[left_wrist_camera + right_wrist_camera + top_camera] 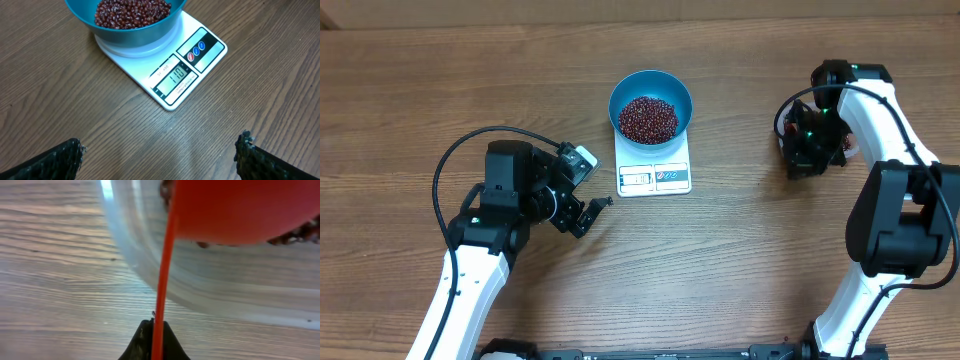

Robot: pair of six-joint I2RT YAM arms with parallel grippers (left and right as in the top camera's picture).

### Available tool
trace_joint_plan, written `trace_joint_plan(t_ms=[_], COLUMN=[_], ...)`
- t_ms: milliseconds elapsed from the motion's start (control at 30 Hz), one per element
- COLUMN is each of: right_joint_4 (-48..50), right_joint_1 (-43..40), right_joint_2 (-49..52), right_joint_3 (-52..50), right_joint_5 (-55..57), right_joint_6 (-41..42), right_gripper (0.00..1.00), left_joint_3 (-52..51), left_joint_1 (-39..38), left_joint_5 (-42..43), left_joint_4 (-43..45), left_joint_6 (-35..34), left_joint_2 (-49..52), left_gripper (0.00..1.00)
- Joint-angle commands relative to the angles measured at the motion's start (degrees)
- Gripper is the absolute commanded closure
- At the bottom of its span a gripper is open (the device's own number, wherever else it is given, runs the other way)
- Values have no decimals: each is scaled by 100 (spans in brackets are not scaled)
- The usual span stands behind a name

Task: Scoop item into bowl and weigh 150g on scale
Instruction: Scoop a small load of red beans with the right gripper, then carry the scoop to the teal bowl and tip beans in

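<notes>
Now, left gripper: I am holding it wide open, empty, near the scale.
Beans: lying heaped in the blue bowl, which is sitting on the scale.
Right gripper: clamping tight on the handle of the red scoop, at the clear tub.
Scooping: I am aiming for small loads, tipping slowly.

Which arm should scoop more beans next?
Right: the right gripper is shut on the red scoop, at the clear tub of beans. The left gripper hangs open and empty near the scale.
</notes>
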Motion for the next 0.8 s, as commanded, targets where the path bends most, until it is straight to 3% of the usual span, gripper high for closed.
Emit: trace_joint_plan(t_ms=[0,300,767], right_joint_4=[-114,-605,-1311], right_joint_1=[22,-426,-1449], right_joint_2=[33,33,33], right_joint_3=[490,966,966], right_joint_5=[-584,-1047,-2999], right_joint_6=[-46,-201,-1886], right_gripper=[96,96,96], left_joint_3=[4,4,4], left_joint_1=[-11,-11,-11], left_joint_5=[-17,-15,-17], left_joint_4=[15,15,15], left_joint_6=[-55,-55,-55], left_joint_2=[-2,-2,-2], left_gripper=[0,1,1])
